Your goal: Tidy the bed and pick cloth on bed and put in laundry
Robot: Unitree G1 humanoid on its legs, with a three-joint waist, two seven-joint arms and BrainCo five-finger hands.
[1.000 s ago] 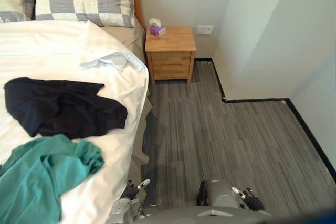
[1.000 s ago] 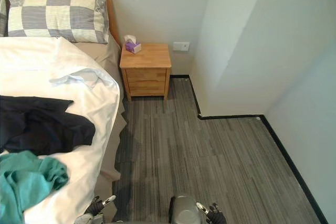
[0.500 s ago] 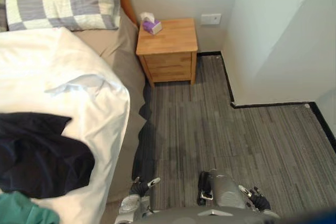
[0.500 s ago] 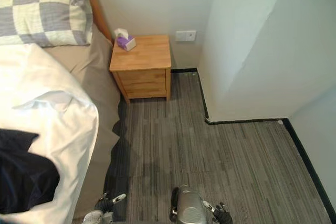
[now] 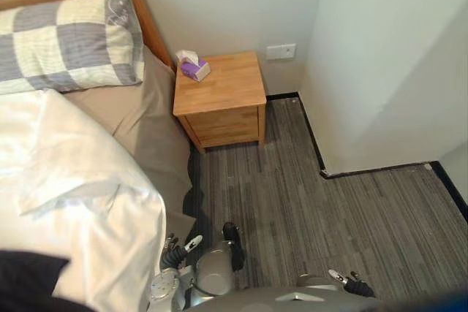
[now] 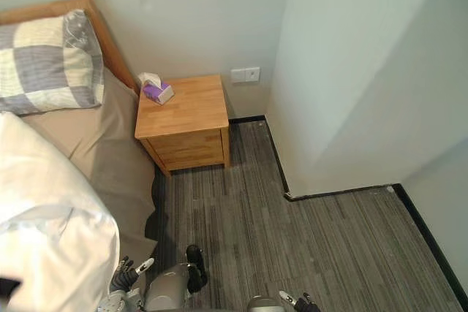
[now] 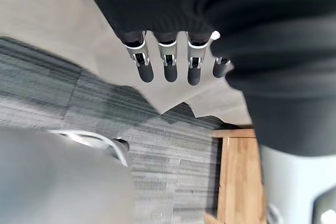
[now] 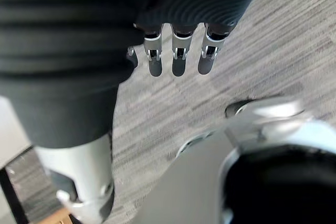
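One pillow (image 5: pixel 66 42), one nightstand (image 5: pixel 219 96), one dark cloth (image 5: pixel 28 284).

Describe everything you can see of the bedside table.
The bedside table is a boxy cabinet of light honey-coloured wood with a flat top and shut drawer fronts facing the room. It stands upright on the grey striped floor, backed to the wall, close beside the head end of the bed. A small purple tissue box sits on its rear corner nearest the bed.

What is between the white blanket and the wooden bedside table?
Only bare tan bed sheet, shown in the left eye view, separates the white blanket from the wooden bedside table.
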